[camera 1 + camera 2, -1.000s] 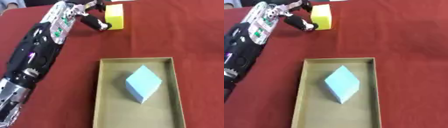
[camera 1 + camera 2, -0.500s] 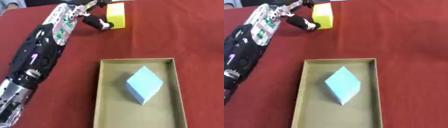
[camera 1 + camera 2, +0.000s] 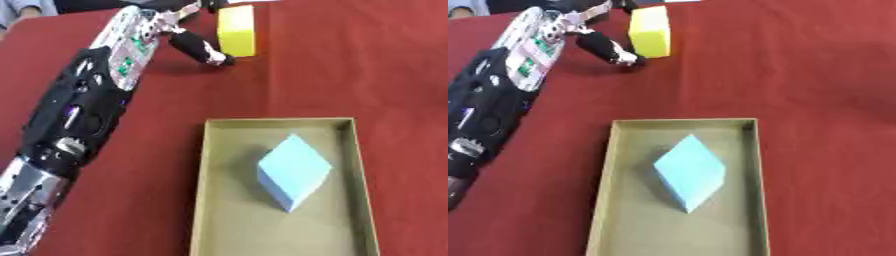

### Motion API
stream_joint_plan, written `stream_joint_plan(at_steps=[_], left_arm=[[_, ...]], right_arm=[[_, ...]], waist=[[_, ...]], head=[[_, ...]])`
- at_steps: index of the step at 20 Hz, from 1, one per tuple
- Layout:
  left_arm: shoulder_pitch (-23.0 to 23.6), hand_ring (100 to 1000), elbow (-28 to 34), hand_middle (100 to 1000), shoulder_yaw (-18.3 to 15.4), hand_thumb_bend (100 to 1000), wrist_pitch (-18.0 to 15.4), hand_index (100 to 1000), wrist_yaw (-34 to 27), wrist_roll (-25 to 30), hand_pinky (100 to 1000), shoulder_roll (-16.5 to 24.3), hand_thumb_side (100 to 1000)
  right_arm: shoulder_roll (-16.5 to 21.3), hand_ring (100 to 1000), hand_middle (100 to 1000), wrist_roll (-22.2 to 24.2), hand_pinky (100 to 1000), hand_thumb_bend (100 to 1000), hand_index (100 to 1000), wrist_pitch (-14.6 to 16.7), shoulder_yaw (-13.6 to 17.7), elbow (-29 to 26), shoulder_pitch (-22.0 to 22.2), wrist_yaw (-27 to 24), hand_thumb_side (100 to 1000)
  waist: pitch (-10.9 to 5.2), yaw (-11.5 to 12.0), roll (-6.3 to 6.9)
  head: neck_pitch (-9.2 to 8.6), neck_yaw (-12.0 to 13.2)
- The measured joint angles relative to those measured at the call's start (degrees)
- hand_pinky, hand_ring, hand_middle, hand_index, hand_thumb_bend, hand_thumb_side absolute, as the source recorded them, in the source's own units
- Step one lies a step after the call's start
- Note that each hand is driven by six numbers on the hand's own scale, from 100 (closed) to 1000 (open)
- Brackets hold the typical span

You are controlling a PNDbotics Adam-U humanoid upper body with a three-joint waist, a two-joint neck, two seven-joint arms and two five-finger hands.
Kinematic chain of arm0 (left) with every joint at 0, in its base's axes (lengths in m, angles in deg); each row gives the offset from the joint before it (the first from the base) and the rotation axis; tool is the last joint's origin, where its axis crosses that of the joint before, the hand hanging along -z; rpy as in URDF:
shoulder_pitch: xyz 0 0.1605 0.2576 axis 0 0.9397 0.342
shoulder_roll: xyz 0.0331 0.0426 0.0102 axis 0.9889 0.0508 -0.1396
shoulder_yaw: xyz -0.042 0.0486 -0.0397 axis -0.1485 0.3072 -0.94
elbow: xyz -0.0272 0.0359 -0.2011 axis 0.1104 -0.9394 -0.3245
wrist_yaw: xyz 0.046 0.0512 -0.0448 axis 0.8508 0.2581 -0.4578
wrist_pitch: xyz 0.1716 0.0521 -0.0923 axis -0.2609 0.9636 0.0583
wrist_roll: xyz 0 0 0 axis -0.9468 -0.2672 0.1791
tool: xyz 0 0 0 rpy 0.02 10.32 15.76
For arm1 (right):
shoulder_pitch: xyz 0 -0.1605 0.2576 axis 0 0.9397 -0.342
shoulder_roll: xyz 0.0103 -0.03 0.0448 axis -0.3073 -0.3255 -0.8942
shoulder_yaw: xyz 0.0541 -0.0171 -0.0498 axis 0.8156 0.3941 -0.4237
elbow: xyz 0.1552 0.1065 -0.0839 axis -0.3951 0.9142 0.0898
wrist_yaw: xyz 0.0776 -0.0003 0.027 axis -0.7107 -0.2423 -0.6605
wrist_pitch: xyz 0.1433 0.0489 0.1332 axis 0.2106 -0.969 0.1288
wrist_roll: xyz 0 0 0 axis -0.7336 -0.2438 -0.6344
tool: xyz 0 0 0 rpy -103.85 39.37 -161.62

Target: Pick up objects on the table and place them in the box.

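Left arm is reaching far across the red table (image 3: pixel 350 65), toward the far edge. My left hand (image 3: pixel 179 22) is working at the yellow block (image 3: pixel 650 31), which is standing on the table near the top of both views. Thumb (image 3: pixel 610 50) is stretching out along the block's near-left side, its tip just beside the lower corner; the other fingers are beside the block's far-left corner, partly cut off by the frame. So the fingers are spread wide at the block's left side. Whether they are actually touching it, I cannot tell. It does not look lifted.

Right hand is not showing in either view.

Progress: one piece, the light blue block (image 3: pixel 295 171), is already lying inside the box (image 3: pixel 199 200), resting flat but turned at an angle, roughly at the middle of the floor. The yellow block is the only loose object I am seeing on the table, so I am judging the task about half done: grasp, lift, carry back and release are what is left.

Surroundings: the box is sitting near me, well apart from the yellow block, with open red cloth between. Nothing is standing in the carry path. The one concern is the blue block taking up the box's centre, so I am planning to drop the yellow one toward the free near end.
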Motion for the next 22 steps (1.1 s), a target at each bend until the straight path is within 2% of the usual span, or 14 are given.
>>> stream_joint_plan(at_steps=[6, 14, 15, 19, 22], left_arm=[[-0.1, 946, 0.3, 819, -0.3, 601, -0.9, 917, -1.5, -1.3, 924, 0.0, 480], [-0.2, 865, 0.1, 743, -0.3, 439, -0.5, 850, -2.7, -5.4, 838, 0.0, 374], [-0.2, 820, -0.1, 690, -0.3, 409, -0.4, 809, -2.9, -5.9, 794, 0.0, 338], [-0.2, 745, -0.3, 591, -0.3, 393, 0.0, 730, -3.3, -8.2, 714, 0.0, 283], [-0.2, 712, -0.6, 545, -0.3, 368, 0.1, 690, -3.3, -9.9, 693, -0.1, 270]], right_arm=[[0.0, 696, 572, 0.1, 733, 100, 811, 0.0, 0.0, 0.0, 0.0, -0.2, 933], [-0.1, 697, 571, 0.4, 734, 100, 812, 0.1, 0.1, 0.0, 0.0, -0.2, 935], [-0.1, 697, 571, 0.5, 734, 100, 813, 0.1, 0.1, 0.0, 0.0, -0.2, 934], [-0.3, 697, 570, 0.5, 734, 100, 813, 0.0, 0.3, 0.0, 0.1, -0.3, 932], [-0.3, 698, 571, 0.5, 734, 100, 813, 0.0, 0.4, 0.0, 0.1, -0.3, 931]], waist=[[0.38, 0.0, 0.00], [0.68, -0.5, 0.00], [0.69, -0.5, 0.00], [0.70, -0.8, 0.00], [0.70, -1.0, -0.08]], head=[[-0.51, 0.4], [-1.35, 0.9], [-1.46, 1.0], [-1.50, 1.2], [-1.50, 1.3]])
